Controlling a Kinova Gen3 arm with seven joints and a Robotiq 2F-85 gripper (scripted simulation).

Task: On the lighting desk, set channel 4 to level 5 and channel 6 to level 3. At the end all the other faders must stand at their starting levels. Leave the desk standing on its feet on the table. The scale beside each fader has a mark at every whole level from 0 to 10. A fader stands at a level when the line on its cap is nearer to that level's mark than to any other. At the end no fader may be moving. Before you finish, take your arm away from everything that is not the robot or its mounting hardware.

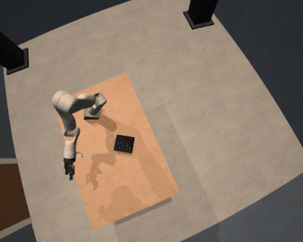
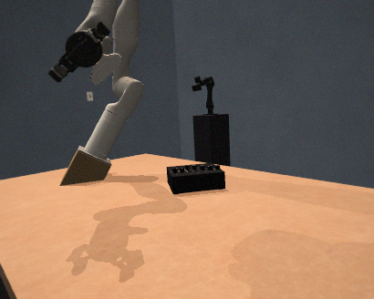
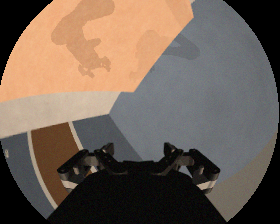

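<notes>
The lighting desk (image 1: 124, 144) is a small black box standing on its feet near the middle of the orange table. In the side view the lighting desk (image 2: 196, 178) shows a row of several fader caps on top; their levels are too small to read. My gripper (image 1: 69, 173) is open and empty, high above the table's left edge and well away from the desk. It shows at the upper left of the side view (image 2: 58, 73). In the wrist view the open fingers point past the table corner toward the walls, and the desk is out of sight there.
The arm's base (image 1: 91, 114) stands on the table to the left of the desk. Two dark pillars (image 1: 199, 12) (image 1: 12, 57) stand on the floor beyond the table. A black stand carrying a small arm (image 2: 211, 137) rises behind the desk in the side view.
</notes>
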